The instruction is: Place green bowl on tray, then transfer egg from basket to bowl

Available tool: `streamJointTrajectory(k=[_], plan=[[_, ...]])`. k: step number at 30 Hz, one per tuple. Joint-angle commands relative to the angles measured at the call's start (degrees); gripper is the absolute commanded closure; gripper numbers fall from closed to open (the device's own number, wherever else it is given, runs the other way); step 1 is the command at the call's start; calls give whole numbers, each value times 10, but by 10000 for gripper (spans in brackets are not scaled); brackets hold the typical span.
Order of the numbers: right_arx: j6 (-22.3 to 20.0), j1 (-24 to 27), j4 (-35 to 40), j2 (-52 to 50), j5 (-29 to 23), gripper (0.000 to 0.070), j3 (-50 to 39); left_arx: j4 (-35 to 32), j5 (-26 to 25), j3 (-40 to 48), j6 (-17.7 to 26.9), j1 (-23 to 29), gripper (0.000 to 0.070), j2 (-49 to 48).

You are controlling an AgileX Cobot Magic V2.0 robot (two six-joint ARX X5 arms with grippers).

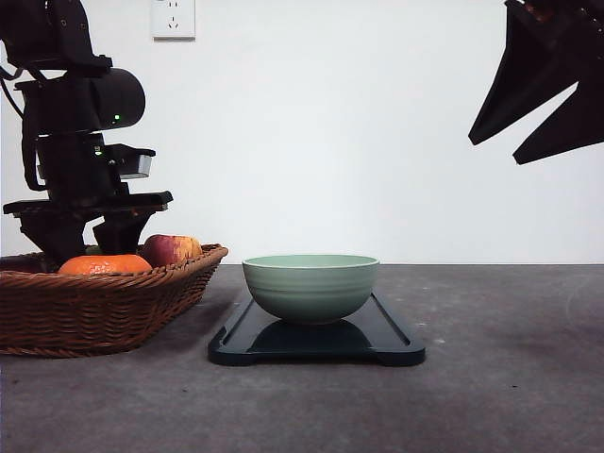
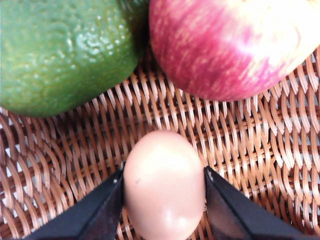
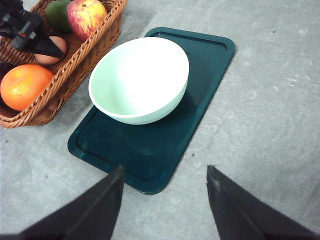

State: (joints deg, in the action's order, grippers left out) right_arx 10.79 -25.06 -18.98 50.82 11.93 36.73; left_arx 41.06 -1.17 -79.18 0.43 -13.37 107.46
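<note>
The egg (image 2: 164, 185) lies on the woven floor of the basket (image 2: 250, 140), and my left gripper (image 2: 164, 202) is shut on the egg, one finger pressing each side. From above, the same egg (image 3: 50, 48) sits beside the dark left fingers (image 3: 40, 46) inside the basket (image 3: 95, 45). The green bowl (image 1: 310, 286) stands upright and empty on the black tray (image 1: 392, 330), right of the basket (image 1: 94, 307). My right gripper (image 1: 495, 151) hangs open high at the right, above the bare table right of the tray, holding nothing.
An orange (image 1: 104, 265), a red-yellow apple (image 1: 170, 250) and a green fruit (image 2: 60, 50) share the basket close to the egg. Bare grey tabletop (image 1: 510, 377) stretches right of the tray. A white wall with a socket (image 1: 174, 19) stands behind.
</note>
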Motion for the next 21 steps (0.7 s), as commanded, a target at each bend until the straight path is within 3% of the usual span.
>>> streamJointTrajectory(k=[1, 21], plan=[[6, -3, 6, 3, 0, 378, 5, 1, 3, -12, 2, -1, 436, 8], [6, -3, 6, 3, 0, 378, 5, 22, 2, -19, 4, -16, 435, -93]])
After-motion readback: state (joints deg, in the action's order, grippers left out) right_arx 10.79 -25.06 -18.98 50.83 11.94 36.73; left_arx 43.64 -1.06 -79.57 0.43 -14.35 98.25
